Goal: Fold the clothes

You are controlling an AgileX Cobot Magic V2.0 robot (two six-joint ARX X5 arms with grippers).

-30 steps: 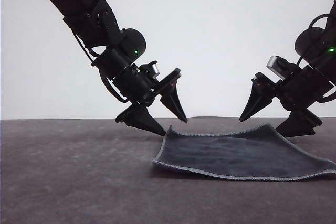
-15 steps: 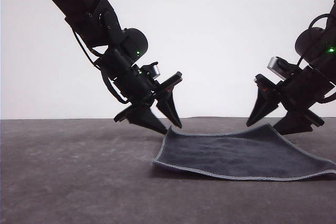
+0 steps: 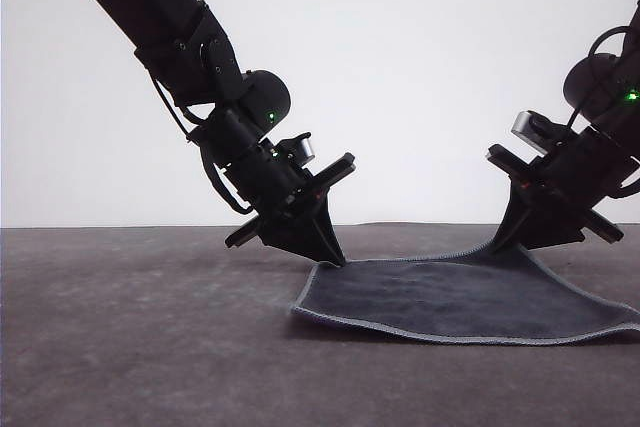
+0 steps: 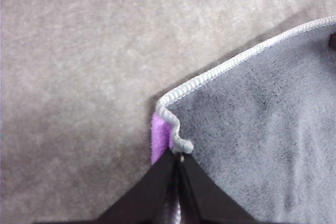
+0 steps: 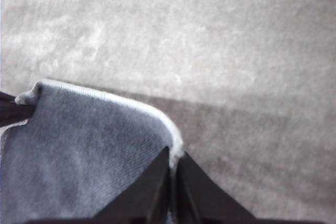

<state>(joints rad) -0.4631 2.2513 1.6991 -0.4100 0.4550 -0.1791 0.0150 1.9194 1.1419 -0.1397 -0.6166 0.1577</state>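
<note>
Grey matte table (image 3: 130, 347) under a blank white wall, with the cloth (image 3: 450, 297) lying dark side up right of centre.

From my station I see the left gripper (image 3: 335, 259) pinched shut on the cloth's far left corner, where a sliver of purple underside (image 4: 159, 140) curls out beside the light edging (image 4: 231, 66). My right gripper (image 3: 505, 239) has its fingers together on the far right corner, lifting it slightly; the right wrist view is soft, so I judge the hem (image 5: 157, 114) is caught between the tips.
</note>
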